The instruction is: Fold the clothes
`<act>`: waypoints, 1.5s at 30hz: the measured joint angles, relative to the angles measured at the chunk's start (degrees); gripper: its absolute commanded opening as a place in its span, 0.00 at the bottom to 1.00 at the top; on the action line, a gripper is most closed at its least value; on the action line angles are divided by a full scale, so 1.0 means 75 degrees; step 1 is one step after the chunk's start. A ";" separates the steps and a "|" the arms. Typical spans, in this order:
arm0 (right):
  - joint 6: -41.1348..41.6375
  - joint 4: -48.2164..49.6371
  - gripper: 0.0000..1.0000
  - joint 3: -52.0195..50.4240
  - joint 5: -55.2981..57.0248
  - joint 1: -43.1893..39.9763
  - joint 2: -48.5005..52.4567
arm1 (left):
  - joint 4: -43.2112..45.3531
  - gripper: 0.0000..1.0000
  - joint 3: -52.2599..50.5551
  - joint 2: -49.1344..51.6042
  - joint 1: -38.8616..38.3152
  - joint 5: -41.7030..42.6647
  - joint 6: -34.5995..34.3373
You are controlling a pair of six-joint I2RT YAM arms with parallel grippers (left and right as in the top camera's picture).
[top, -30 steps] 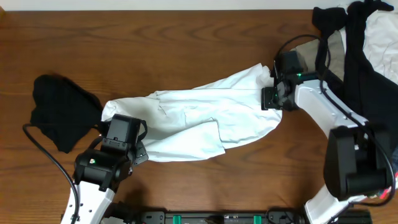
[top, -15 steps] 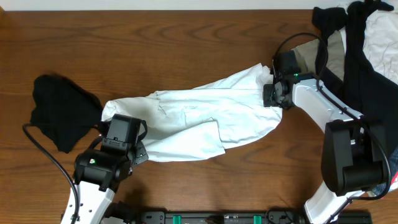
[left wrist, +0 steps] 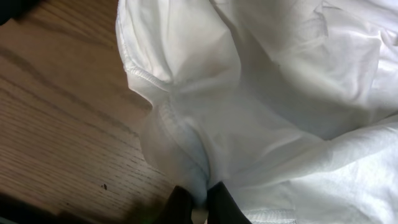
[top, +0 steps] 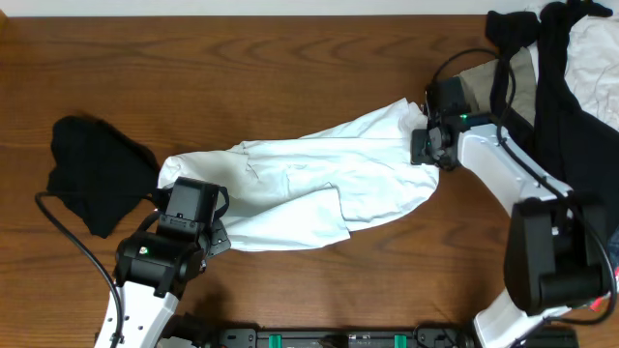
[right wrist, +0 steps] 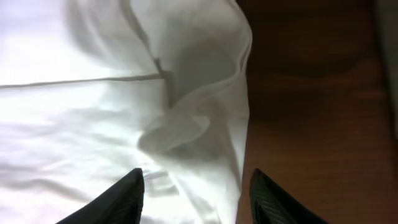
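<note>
The left pincer (left wrist: 200, 200) is closed tight, its two dark tips pressed together on a pinch of the white T-shirt (left wrist: 267, 93) just beside a stitched hem. Above that pinch the cloth bunches into soft folds, and the brown wooden table (left wrist: 56, 124) shows bare to the left of it.

The right pincer (right wrist: 196, 196) stands about half open and grips nothing. A rumpled fold of the shirt's edge lies between its tips. One tip is over white cloth and the other over bare wood, just past the shirt's border.

From overhead, the T-shirt lies crumpled in a long slanting band across the middle of the table, with its lower left end at the left arm's wrist and its upper right end at the right arm's wrist. A black garment (top: 92, 174) lies in a heap at the left, touching or just beside the shirt's left end. A pile of clothes (top: 566, 58) in black, beige and white fills the far right corner, behind the right arm.
</note>
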 measured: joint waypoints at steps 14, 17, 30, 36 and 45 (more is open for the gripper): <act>-0.0047 -0.0044 0.49 0.0000 0.0119 0.0309 0.0455 | 0.0000 0.07 0.0000 0.0000 0.0000 0.0000 0.0000; -0.0050 0.0017 0.48 0.0000 0.0201 0.0309 0.0536 | 0.0000 0.06 0.0000 0.0000 0.0000 0.0000 0.0000; -0.0090 0.0128 0.39 0.0000 0.0291 0.0309 0.0574 | 0.0000 0.07 0.0000 0.0000 0.0000 0.0000 -0.0020; -0.0114 0.0131 0.31 0.0000 0.0315 0.0309 0.0807 | 0.0000 0.07 0.0000 0.0000 0.0000 0.0000 -0.0020; -0.0149 0.0146 0.01 0.0000 0.0361 0.0309 0.0819 | 0.0000 0.07 0.0000 0.0000 0.0000 0.0000 -0.0020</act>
